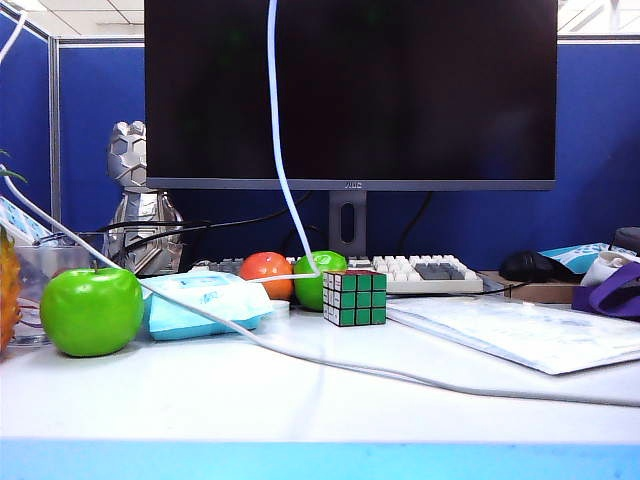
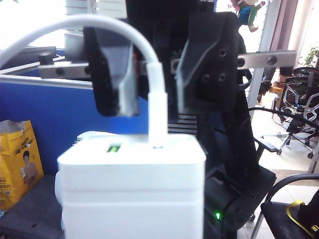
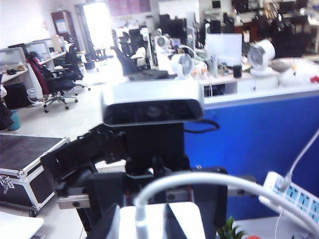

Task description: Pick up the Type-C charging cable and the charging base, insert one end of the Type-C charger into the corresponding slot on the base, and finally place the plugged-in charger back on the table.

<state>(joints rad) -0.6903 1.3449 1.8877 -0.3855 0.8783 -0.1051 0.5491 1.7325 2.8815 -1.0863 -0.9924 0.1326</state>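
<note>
Base first: the charging base [image 2: 132, 189] fills the near part of the left wrist view, in the air above the table [image 1: 300, 410] and out of the exterior view. The left gripper [image 3: 160, 215] seems to be clamped on its sides, though its fingers are mostly hidden. The Type-C charging cable [image 2: 157, 107] has its plug standing in the slot on the base's top face. Beyond it, the right gripper [image 2: 155, 107] straddles the plug, jaws apart with a gap on either side. Insertion looks done, so what remains is mainly setting down. The right gripper should close on the plug first, then open and back straight off without snagging the cord's arch. The left should then lower the base level onto the bare stretch by the table's front edge, short of the Rubik's cube [image 1: 355, 297] and the thick grey cable [image 1: 400, 376].
</note>
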